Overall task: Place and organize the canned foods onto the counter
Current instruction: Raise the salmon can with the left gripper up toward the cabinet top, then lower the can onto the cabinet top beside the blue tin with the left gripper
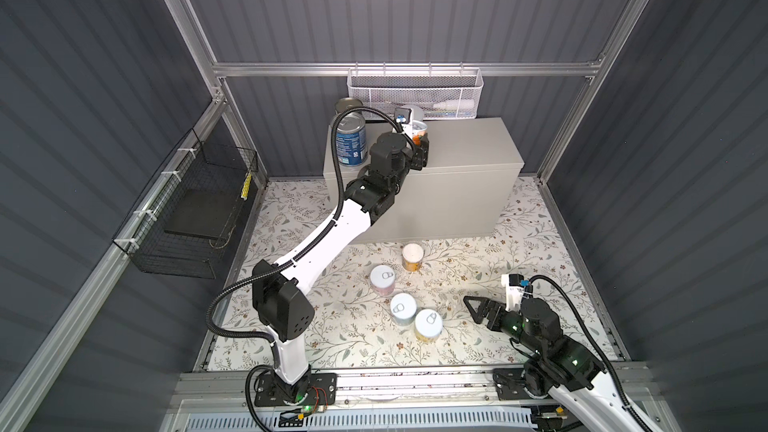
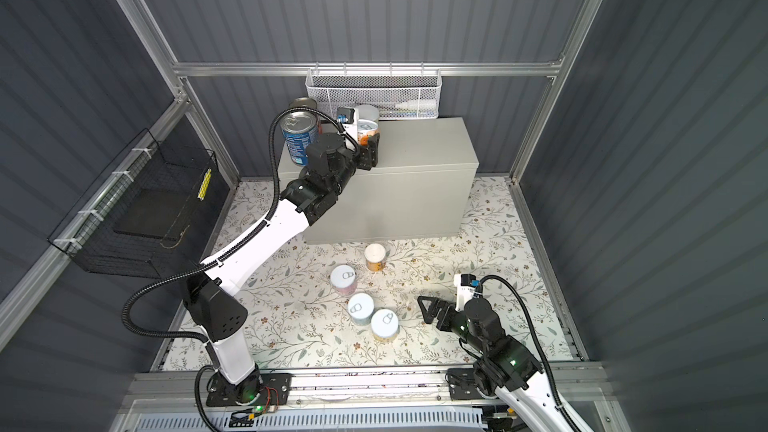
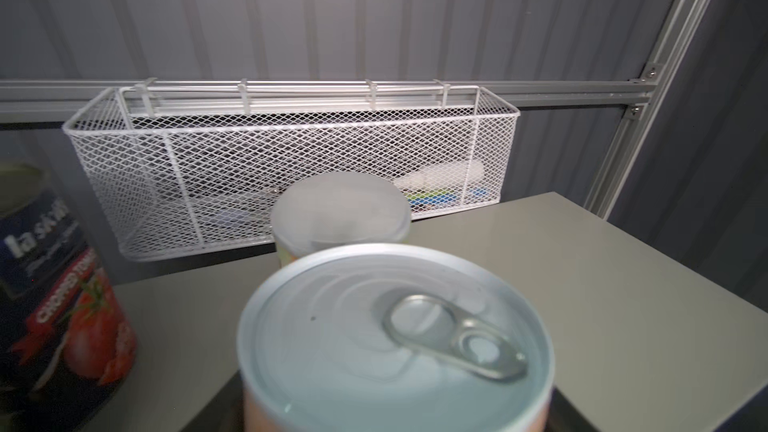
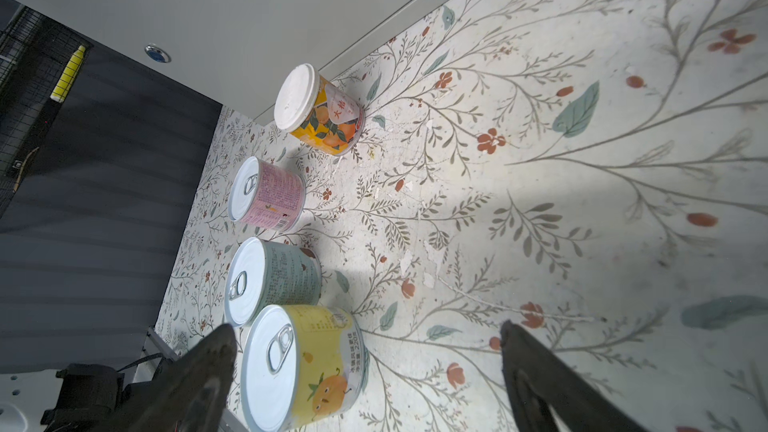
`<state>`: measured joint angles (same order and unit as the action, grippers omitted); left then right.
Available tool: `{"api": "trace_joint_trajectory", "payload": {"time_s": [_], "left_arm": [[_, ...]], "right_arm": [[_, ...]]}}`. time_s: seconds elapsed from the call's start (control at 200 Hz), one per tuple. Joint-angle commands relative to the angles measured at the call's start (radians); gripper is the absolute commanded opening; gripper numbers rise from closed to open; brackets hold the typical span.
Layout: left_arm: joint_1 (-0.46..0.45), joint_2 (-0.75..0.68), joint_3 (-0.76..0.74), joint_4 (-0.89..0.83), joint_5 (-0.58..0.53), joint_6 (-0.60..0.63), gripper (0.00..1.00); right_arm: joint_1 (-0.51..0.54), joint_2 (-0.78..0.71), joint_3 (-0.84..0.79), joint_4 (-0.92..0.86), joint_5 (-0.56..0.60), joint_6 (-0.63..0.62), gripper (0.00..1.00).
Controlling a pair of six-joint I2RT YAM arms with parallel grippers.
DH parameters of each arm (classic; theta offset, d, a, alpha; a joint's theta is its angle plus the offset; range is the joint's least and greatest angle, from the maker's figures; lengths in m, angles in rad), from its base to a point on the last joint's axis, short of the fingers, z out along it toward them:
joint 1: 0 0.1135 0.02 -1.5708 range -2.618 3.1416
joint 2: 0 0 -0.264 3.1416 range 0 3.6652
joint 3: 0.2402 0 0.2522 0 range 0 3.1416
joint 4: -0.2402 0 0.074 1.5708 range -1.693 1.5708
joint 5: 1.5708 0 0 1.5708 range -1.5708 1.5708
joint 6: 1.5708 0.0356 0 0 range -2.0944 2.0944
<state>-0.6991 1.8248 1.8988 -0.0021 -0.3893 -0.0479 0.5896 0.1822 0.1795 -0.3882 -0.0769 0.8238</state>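
Dark grey ribbed walls close in a floral-patterned floor (image 1: 519, 243), and the beige-grey metal cabinet that serves as the counter (image 1: 469, 151) stands against the back wall. At its left end you have two large silver-lidded cans with dark blue labels (image 1: 351, 139), one behind the other. A small can with a frosted white plastic lid (image 3: 340, 209) stands near the back edge.

Your left gripper (image 1: 422, 148) is clamped on a fourth, a small orange-sided can with a ring-pull lid (image 3: 395, 338). It holds this one just in front of the frosted-lid can, and you cannot tell whether its base rests on the counter top.

That puts you roughly halfway, by my judgement. Four small cans wait upright on the floor:
- an orange-labelled can with a white plastic lid (image 1: 412, 257)
- a pink can (image 1: 382, 278)
- a pale green can (image 1: 403, 308)
- a yellow can (image 1: 428, 324)

Your right gripper (image 1: 473, 309) is spread wide and empty. It sits low over the floor near the yellow can and touches nothing.
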Motion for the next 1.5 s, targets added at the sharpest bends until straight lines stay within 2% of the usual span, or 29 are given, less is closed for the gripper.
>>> {"api": "trace_joint_trajectory", "payload": {"time_s": [0.0, 0.545, 0.73, 0.86, 0.915, 0.961, 1.021, 1.346, 1.491], "left_arm": [[0.000, -0.007, 0.039, 0.092, -0.041, -0.010, 0.60], [0.021, 0.049, 0.013, 0.125, -0.133, 0.027, 0.62], [0.031, 0.067, 0.020, 0.103, -0.138, 0.025, 0.59], [0.033, 0.064, 0.004, 0.106, -0.151, 0.022, 0.63], [0.035, 0.064, 0.000, 0.106, -0.157, 0.023, 0.68], [0.035, 0.063, -0.002, 0.105, -0.154, 0.029, 0.78], [0.034, 0.060, -0.004, 0.095, -0.137, 0.037, 0.99], [0.030, 0.003, -0.050, 0.039, -0.082, -0.016, 1.00], [0.000, -0.031, -0.079, 0.021, -0.109, 0.000, 1.00]], "right_arm": [[-0.001, 0.000, -0.012, 0.058, -0.032, 0.020, 0.99], [-0.001, 0.051, 0.003, 0.080, -0.047, 0.003, 0.99], [-0.002, 0.063, 0.008, 0.077, -0.049, -0.003, 0.99], [-0.001, 0.078, 0.011, 0.078, -0.053, -0.007, 0.99], [-0.002, 0.083, 0.011, 0.077, -0.055, -0.008, 0.99], [-0.002, 0.085, 0.010, 0.076, -0.055, -0.006, 0.99], [-0.001, 0.086, 0.009, 0.075, -0.057, -0.005, 0.99], [-0.002, 0.085, -0.001, 0.071, -0.034, 0.008, 0.99], [-0.002, 0.082, -0.005, 0.061, -0.034, -0.009, 0.99]]}}
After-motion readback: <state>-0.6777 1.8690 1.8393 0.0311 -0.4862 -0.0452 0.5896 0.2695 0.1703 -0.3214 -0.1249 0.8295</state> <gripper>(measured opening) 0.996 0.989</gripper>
